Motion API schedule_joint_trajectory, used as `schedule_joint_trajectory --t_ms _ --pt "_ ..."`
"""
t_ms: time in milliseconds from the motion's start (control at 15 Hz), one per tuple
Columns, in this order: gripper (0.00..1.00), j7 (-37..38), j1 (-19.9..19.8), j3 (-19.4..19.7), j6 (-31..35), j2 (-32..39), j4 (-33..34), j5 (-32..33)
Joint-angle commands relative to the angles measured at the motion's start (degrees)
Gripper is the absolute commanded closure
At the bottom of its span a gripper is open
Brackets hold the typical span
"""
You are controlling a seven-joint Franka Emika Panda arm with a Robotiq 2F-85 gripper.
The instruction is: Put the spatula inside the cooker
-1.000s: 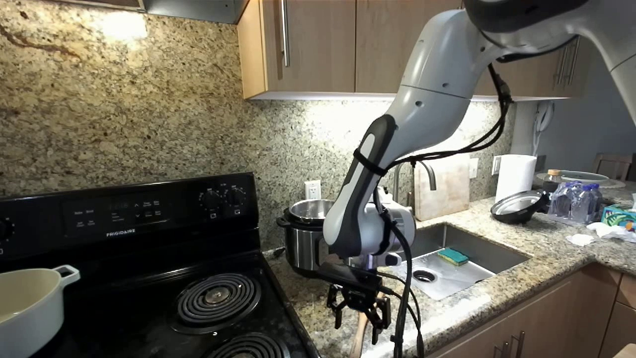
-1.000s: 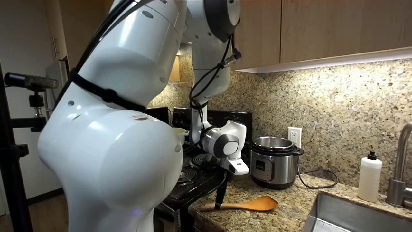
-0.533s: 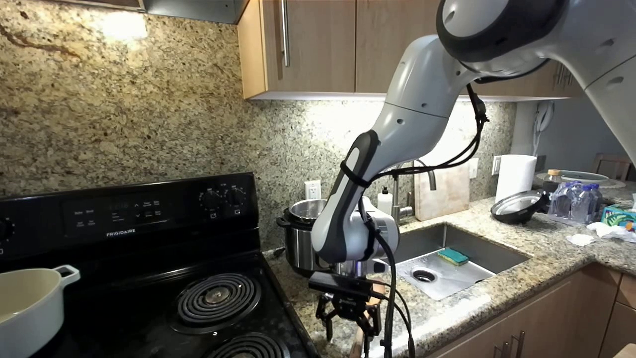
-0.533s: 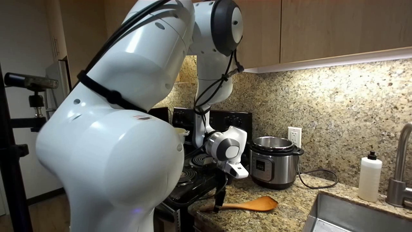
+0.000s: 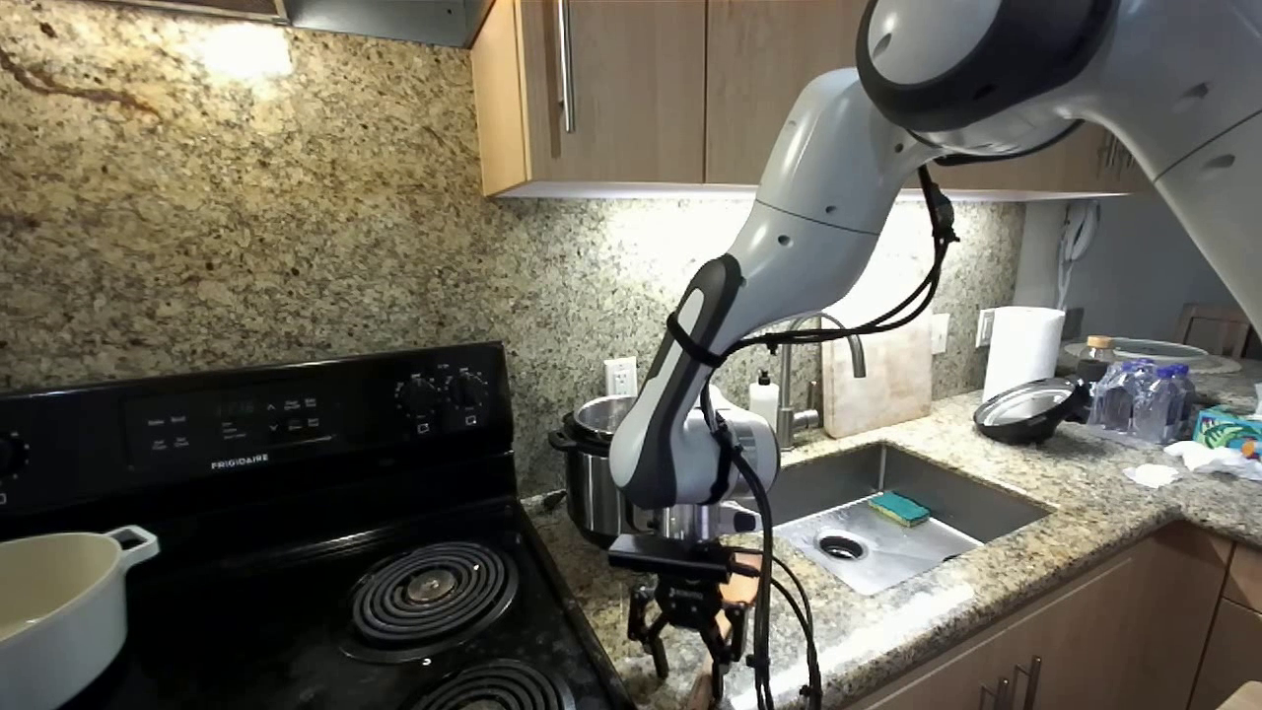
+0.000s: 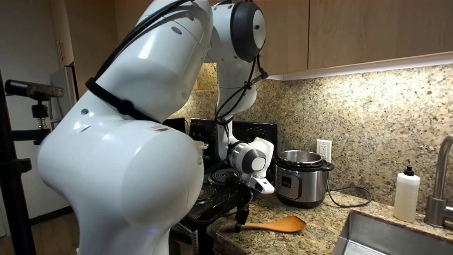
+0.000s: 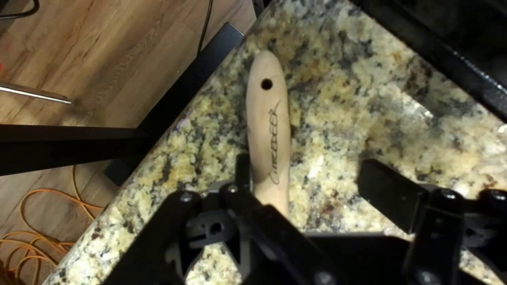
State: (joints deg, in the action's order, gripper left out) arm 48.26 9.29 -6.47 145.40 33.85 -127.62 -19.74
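Note:
The wooden spatula lies flat on the granite counter. Its orange-brown head (image 6: pixel 286 224) points toward the sink in an exterior view, and its pale handle (image 7: pixel 268 126) runs up the middle of the wrist view. My gripper (image 7: pixel 303 174) is open, with its fingers down on either side of the handle. The handle is close beside the left finger in the wrist view, with a wide gap to the right finger. The gripper also shows low over the counter in an exterior view (image 5: pixel 689 674). The steel cooker (image 6: pixel 311 186) stands upright behind the spatula, its top open; my arm partly hides it in an exterior view (image 5: pixel 590 493).
The black stove (image 5: pixel 296 513) borders the counter, with a white pot (image 5: pixel 69 602) on it. The sink (image 5: pixel 917 557) holds a sponge (image 5: pixel 899 508). A soap bottle (image 6: pixel 407 194) and faucet (image 6: pixel 440 177) stand by the sink. A cable (image 6: pixel 354 205) lies beside the cooker.
My gripper has moved toward the stove and lower around the handle. Its fingertips look a little closer together in an exterior view. The spatula and cooker have not visibly moved.

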Motion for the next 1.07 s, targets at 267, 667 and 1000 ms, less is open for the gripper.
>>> schedule_joint_trajectory --t_ms 267,667,1000 --pt "0.85 -5.09 0.24 0.33 -7.35 2.28 3.85 -0.13" --pt "0.92 -4.7 1.14 0.69 -9.73 2.4 4.98 -0.04" --pt "0.92 -1.96 2.93 2.42 -9.86 -0.12 3.46 1.06"
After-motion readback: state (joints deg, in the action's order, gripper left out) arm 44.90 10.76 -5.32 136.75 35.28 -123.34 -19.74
